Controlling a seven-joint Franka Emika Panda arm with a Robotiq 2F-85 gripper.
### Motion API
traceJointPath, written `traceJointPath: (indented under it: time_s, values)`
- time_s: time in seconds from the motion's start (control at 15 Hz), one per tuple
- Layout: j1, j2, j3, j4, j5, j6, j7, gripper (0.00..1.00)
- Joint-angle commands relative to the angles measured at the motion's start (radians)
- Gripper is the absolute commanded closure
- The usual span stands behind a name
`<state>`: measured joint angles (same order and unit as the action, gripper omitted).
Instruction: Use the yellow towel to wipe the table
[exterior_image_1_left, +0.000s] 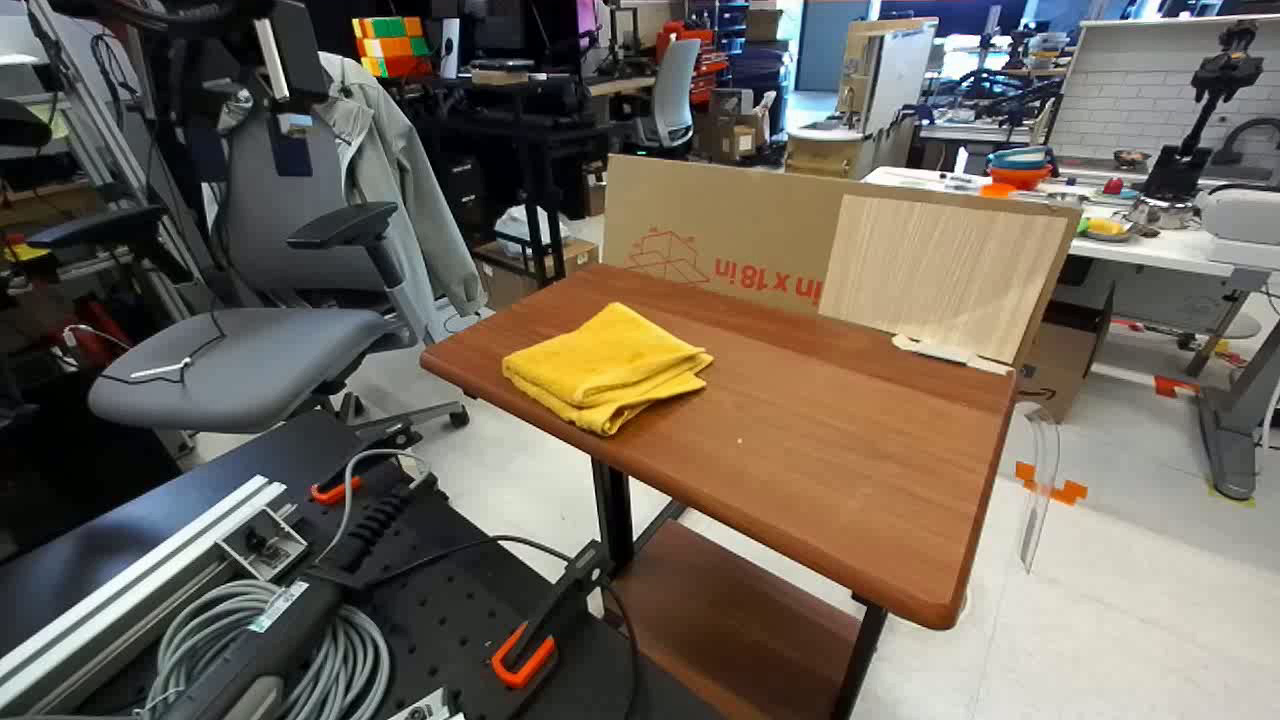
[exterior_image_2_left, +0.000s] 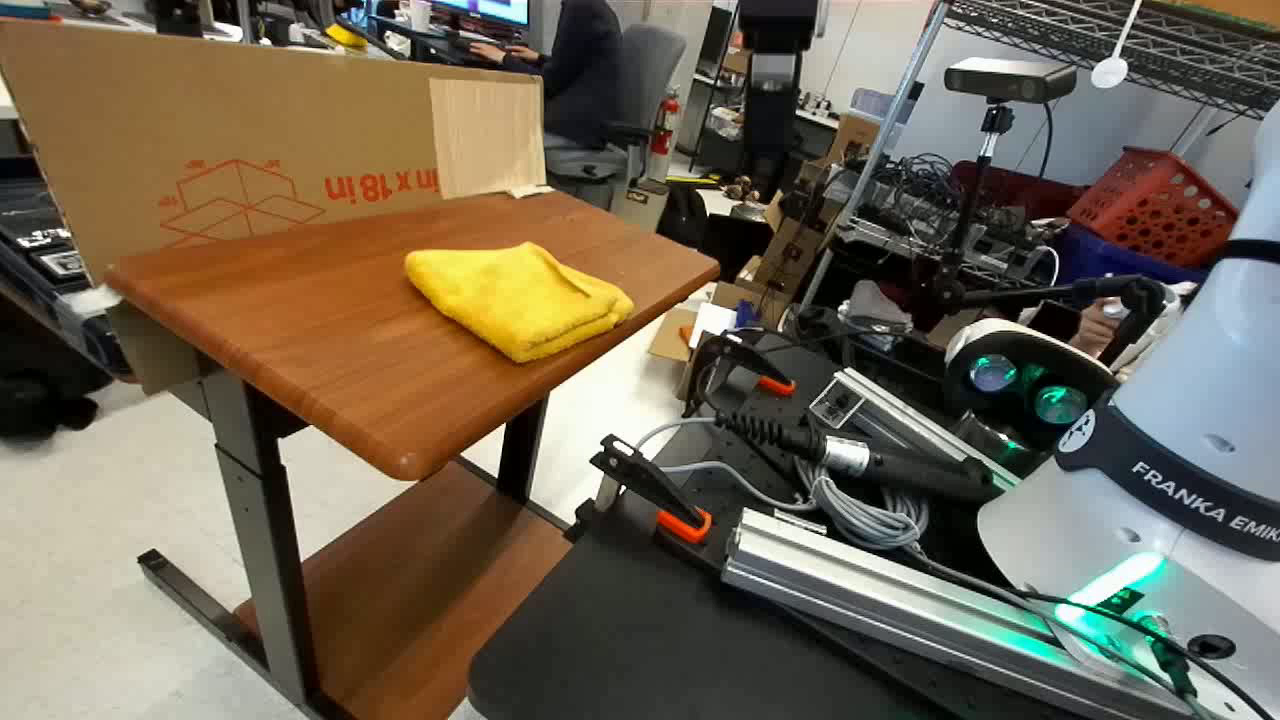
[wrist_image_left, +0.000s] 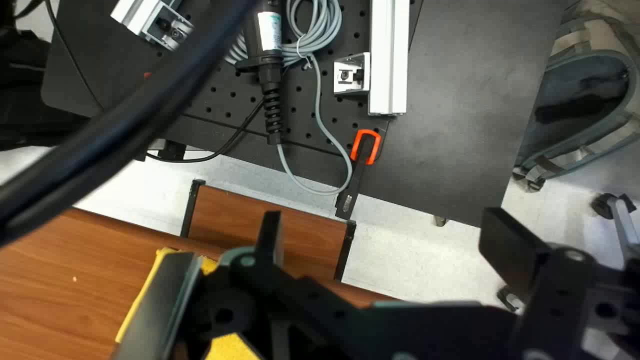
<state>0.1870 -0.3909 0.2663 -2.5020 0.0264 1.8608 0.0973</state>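
Jaws apart and gripping nothing, the Robotiq gripper (wrist_image_left: 387, 240) shows in the wrist view, presumably ready for a pick. Left to right in an exterior view, an office chair (exterior_image_1_left: 270, 370) bears a grey jacket (exterior_image_1_left: 403, 175), likely just parked there; the yellow towel (exterior_image_1_left: 610, 360) lies folded near the left end of the brown tabletop (exterior_image_1_left: 830, 450), its layered right side perhaps offering an edge to pinch; behind the tabletop stands a cardboard panel (exterior_image_1_left: 735, 210), probably set as a backdrop, with a wood-grain board (exterior_image_1_left: 940, 275) upright before its right part, perhaps serving likewise.
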Motion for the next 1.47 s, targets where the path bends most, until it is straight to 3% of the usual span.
traceJointPath:
  time_s: [0.0, 0.47, 0.53, 0.73, 1.27, 1.33, 1.4]
  values:
    - [0.013, 0.002, -0.012, 0.002, -0.005, -0.002, 0.004, 0.00]
    - [0.016, 0.019, -0.010, 0.016, 0.027, 0.036, 0.029, 0.00]
    - [0.011, 0.048, -0.026, 0.050, 0.081, 0.067, 0.047, 0.00]
    - [-0.038, 0.180, -0.058, 0.167, 0.107, 0.166, 0.095, 0.00]
    - [-0.156, 0.589, -0.212, 0.376, 0.125, 0.590, 0.196, 0.00]
    - [-0.142, 0.471, -0.204, 0.290, 0.103, 0.528, 0.152, 0.00]
    - [-0.148, 0.512, -0.215, 0.308, 0.103, 0.545, 0.150, 0.00]
